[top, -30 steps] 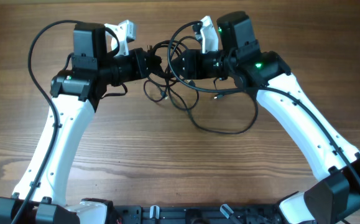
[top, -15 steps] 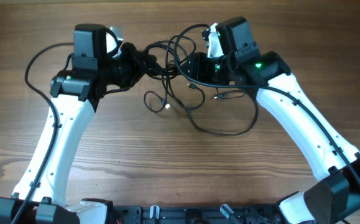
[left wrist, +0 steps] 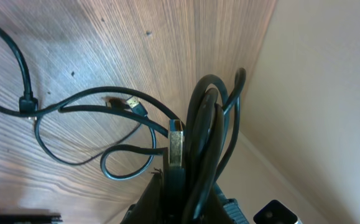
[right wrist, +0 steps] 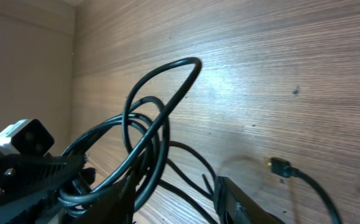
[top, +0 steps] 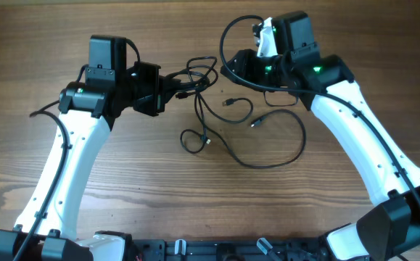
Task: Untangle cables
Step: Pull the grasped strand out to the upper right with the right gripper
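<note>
The cables are thin black cords with small plug ends. One bunch (top: 199, 72) hangs from my left gripper (top: 175, 81), which is shut on it; in the left wrist view the cords (left wrist: 207, 124) and a metal-tipped plug (left wrist: 176, 140) stick out of the jaws (left wrist: 180, 177). My right gripper (top: 233, 64) is open and empty. Loose strands and plugs (top: 228, 103) lie on the wooden table (top: 122, 181) between the arms. A plug (right wrist: 281, 167) lies below the right jaws.
A long cable loop (top: 268, 165) curves across the table under the right arm. Thicker black robot wires run along both arms (top: 46, 116). The left arm's head shows in the right wrist view (right wrist: 18, 168). A black rail (top: 217, 250) lines the front edge.
Both grippers have drawn apart, the right one up and to the right, the left one back to the left. The tight knot between them has opened and loose strands have spread over the table.
</note>
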`<move>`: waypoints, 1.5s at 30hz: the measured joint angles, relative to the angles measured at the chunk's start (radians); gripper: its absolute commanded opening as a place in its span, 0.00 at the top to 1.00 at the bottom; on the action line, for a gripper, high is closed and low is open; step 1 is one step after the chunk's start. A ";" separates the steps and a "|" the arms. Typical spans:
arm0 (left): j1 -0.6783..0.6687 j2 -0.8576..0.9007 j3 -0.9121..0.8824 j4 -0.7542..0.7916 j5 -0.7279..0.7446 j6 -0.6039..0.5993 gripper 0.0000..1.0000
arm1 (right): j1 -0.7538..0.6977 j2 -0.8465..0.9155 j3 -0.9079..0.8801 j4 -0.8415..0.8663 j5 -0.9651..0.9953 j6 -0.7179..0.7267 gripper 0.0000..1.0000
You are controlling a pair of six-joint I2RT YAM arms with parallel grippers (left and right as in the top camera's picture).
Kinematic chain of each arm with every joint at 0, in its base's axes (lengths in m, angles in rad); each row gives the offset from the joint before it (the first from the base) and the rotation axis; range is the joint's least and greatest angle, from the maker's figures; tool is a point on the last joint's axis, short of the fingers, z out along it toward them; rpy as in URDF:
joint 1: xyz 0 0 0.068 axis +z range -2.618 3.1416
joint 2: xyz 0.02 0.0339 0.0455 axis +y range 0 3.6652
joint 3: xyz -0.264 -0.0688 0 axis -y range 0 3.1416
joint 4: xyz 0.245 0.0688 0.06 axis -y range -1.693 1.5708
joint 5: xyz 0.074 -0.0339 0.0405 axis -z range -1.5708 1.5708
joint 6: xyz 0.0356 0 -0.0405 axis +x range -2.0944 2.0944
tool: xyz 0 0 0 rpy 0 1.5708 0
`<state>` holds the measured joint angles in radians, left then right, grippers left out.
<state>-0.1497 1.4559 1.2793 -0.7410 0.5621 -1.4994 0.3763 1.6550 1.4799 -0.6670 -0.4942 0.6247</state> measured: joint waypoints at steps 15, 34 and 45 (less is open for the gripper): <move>0.000 0.000 0.000 0.055 0.023 0.190 0.96 | 0.036 0.026 0.000 0.065 -0.084 0.021 0.53; 0.000 0.000 -0.001 0.226 0.172 1.374 0.96 | 0.056 -0.075 0.000 0.117 -0.063 -0.066 0.55; 0.000 0.000 -0.001 0.247 0.211 1.030 0.96 | 0.119 -0.020 0.000 0.137 0.016 -0.027 0.60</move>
<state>-0.1497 1.4559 1.2781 -0.4942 0.7727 -0.4698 0.4950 1.6348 1.4799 -0.5304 -0.4782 0.5980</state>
